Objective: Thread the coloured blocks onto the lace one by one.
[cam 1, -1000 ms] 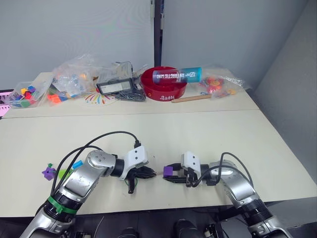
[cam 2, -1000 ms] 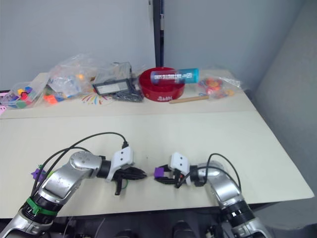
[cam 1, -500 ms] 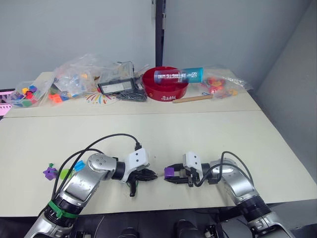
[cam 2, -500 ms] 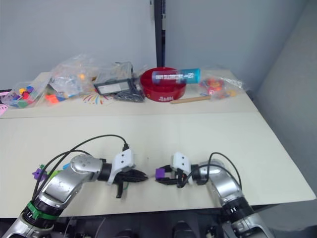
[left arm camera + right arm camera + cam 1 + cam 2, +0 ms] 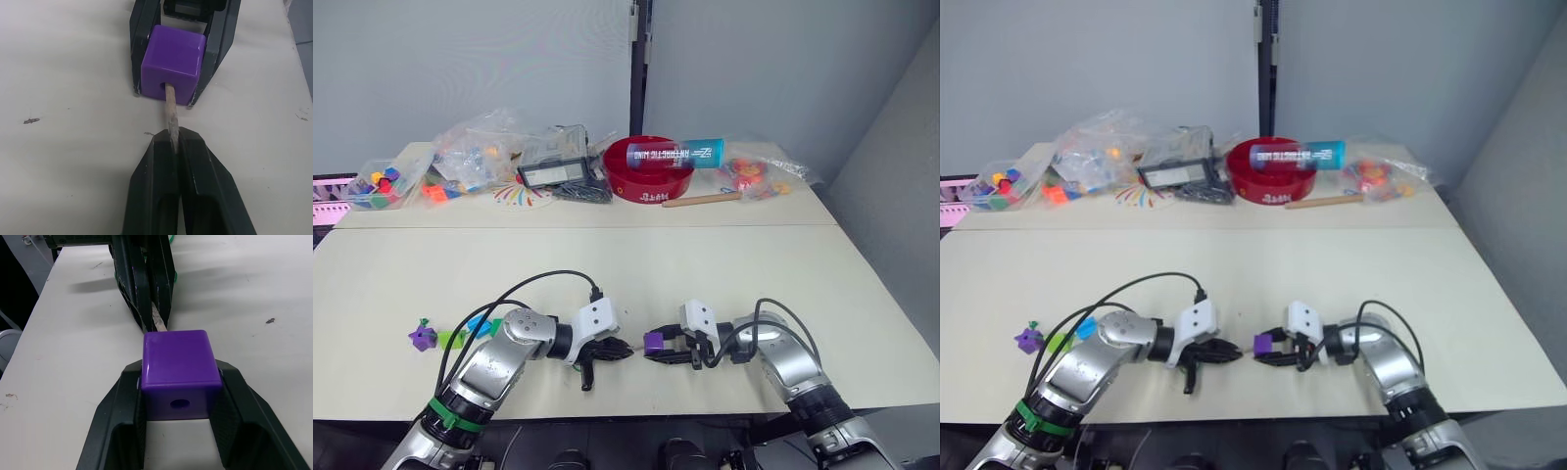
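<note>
Both silver arms reach inward low over pale table (image 5: 724,264), tools facing tip to tip. Left tool (image 5: 174,142): two black fingers pressed together, pinching stiff pale needle-like lace tip (image 5: 170,115), which points straight at right tool. Right tool (image 5: 178,384): black fingers spread to cube's width, clamping small purple plastic cube (image 5: 179,367) by opposite sides. Lace tip enters cube's hole. Wrists roughly level, forearms angled toward each other.
</note>
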You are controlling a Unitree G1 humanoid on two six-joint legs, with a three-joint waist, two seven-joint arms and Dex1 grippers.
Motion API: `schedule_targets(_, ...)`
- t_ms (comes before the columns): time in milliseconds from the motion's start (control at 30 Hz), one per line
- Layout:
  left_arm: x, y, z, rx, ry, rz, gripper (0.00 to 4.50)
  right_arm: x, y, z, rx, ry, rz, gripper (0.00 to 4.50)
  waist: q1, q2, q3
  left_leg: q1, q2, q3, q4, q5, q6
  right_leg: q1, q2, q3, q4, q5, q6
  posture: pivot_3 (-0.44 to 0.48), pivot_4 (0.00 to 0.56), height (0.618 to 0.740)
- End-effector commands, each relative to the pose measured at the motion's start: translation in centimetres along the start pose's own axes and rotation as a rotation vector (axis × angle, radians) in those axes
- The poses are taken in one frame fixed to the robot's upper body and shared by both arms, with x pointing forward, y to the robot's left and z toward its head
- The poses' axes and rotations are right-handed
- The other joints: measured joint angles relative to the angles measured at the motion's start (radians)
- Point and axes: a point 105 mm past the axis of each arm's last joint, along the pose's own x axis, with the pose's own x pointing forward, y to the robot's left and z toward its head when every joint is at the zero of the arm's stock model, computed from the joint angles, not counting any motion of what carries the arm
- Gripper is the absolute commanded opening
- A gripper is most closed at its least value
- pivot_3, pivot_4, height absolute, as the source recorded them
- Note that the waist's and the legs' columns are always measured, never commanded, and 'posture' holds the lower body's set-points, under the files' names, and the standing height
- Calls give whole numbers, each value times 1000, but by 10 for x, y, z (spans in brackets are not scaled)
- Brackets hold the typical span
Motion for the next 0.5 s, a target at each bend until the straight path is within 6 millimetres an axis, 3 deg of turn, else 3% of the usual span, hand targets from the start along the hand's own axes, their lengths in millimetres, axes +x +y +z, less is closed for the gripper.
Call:
schedule_targets(33, 9, -25, 31, 95, -93, -138, 0, 16, 16, -19, 84, 35, 73, 1218, -1, 0, 0, 0, 0, 0, 0, 0, 0, 0, 0, 0, 0, 0, 0, 0, 150, 740)
schedule_targets(500, 36, -35, 49, 125, -144, -186, 0, 20, 18, -15, 83, 9, 84, 1218, 1, 0, 0, 0, 0, 0, 0, 0, 0, 0, 0, 0, 0, 0, 0, 0, 150, 740)
